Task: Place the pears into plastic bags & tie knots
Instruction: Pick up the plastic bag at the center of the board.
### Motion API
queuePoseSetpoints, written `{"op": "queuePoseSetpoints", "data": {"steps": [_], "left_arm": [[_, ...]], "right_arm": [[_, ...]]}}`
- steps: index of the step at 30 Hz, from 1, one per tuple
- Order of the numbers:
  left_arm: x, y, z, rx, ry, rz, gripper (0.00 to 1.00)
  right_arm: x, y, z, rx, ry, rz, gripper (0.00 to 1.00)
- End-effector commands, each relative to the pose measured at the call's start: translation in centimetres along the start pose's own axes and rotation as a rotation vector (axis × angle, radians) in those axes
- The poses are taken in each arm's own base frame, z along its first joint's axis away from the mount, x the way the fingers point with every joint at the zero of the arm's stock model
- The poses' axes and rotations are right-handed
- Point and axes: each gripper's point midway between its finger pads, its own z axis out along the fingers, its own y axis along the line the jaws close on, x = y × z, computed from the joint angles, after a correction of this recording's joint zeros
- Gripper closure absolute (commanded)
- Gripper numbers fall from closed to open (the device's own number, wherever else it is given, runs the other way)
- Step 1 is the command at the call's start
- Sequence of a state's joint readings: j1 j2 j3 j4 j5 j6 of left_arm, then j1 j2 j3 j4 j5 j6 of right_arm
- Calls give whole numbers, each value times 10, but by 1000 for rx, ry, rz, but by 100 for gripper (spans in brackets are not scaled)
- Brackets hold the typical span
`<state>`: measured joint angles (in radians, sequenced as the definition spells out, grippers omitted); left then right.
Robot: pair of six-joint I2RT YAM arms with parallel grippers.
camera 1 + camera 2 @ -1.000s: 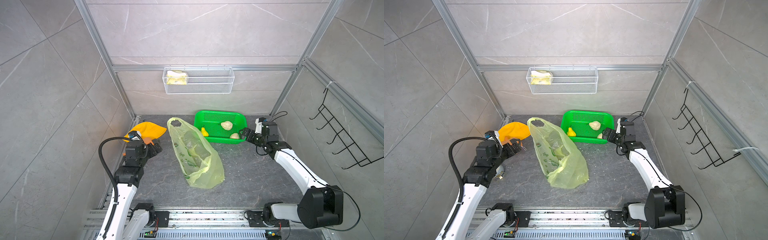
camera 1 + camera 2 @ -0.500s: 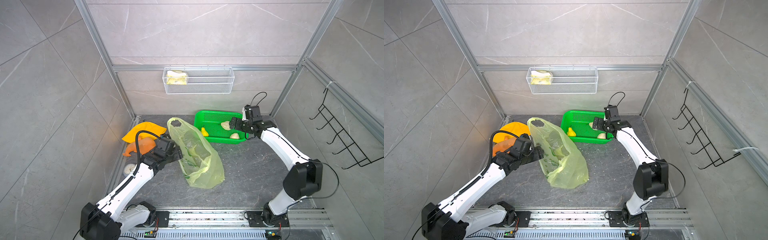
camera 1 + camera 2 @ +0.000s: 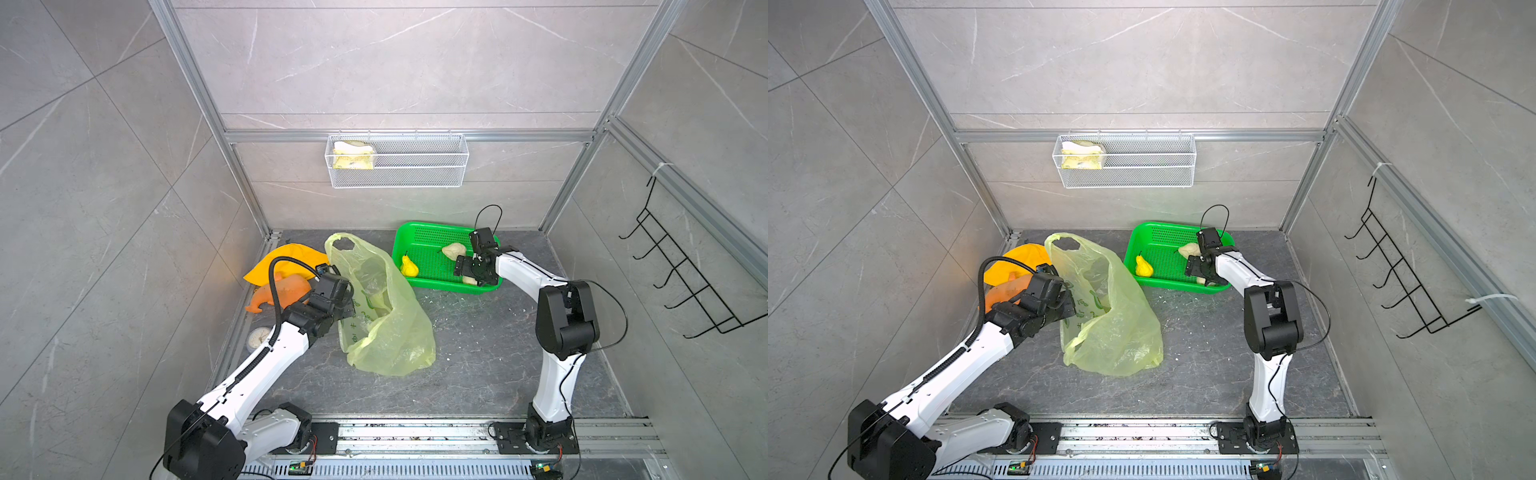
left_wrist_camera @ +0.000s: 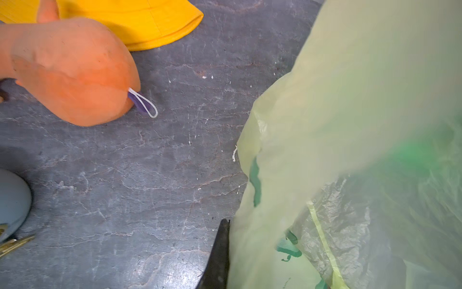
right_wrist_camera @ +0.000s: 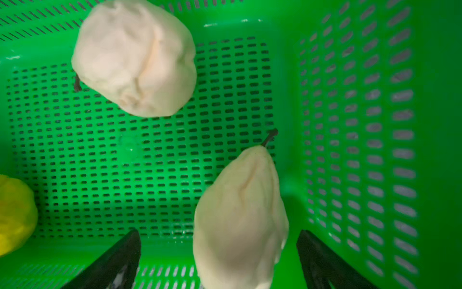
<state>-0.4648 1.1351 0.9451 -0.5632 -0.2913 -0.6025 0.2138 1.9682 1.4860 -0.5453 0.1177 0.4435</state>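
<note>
Left end effector clamped on bag edge; bag lies on surface. Right end effector spread wide astride cream pear. All three pears sit in green basket.

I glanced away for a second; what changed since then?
The left gripper swung from beside the yellow-orange cloth to the plastic bag and shut on its edge. The right gripper reached into the green basket, open around a cream pear. Bag, basket and pears shifted slightly.
</note>
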Motion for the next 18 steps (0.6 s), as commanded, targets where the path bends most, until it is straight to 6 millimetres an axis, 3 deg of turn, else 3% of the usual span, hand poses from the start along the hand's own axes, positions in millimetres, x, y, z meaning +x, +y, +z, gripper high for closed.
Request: {"op": "queuePoseSetpoints", "data": {"steps": [1, 4, 7, 9, 13, 18], "left_arm": [[-28, 7, -24, -20, -79, 56, 100], [-36, 13, -30, -32, -92, 89, 100], [-44, 9, -34, -12, -107, 111, 100], [-47, 2, -35, 15, -109, 118, 100], [-49, -14, -31, 87, -100, 118, 100], [-50, -27, -28, 145, -92, 97, 100]], "right_arm": [[20, -30, -18, 67, 21, 58, 1], [35, -48, -32, 86, 15, 87, 0], [30, -37, -53, -9, -46, 74, 0], [15, -12, -71, -146, -114, 30, 0], [-11, 57, -107, -378, -195, -149, 1], [-5, 119, -91, -450, -116, -304, 0]]}}
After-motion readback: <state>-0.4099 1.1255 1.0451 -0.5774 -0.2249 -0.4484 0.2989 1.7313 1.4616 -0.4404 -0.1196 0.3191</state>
